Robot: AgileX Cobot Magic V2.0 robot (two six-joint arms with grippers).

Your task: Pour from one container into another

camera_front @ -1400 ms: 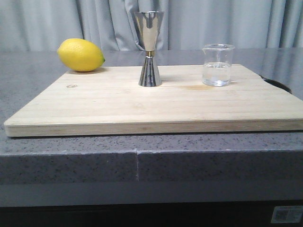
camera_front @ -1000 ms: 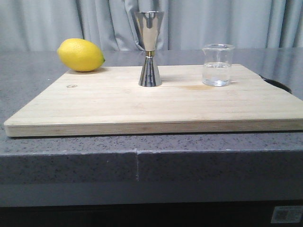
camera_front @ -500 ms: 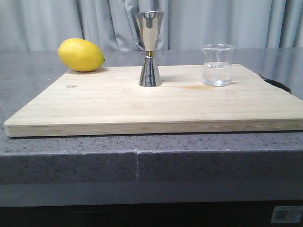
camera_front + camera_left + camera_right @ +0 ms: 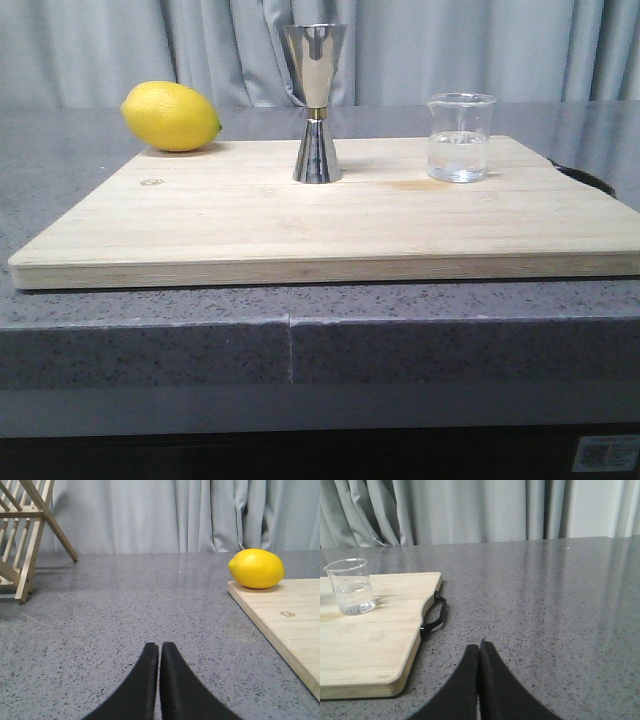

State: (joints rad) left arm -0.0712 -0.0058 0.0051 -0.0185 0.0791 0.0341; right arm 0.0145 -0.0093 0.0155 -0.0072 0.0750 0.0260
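Grey speckled counter [image 4: 100,330], wooden board [image 4: 330,225], pale curtains [image 4: 480,50], both claws [image 4: 159,647] [image 4: 479,645] pressed together.

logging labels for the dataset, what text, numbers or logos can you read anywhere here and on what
No text can be read.
Sticker on the dark front under the counter: print too blurred to read.
Cutting board: a small stamped mark near its lemon-side corner, shape only, no legible letters.
Beaker: markings too faint to read.
Jigger: none visible.

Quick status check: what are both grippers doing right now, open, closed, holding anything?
Left gripper: closed, holding nothing, over bare counter.
Right gripper: closed, holding nothing, beside the board; beaker untouched.
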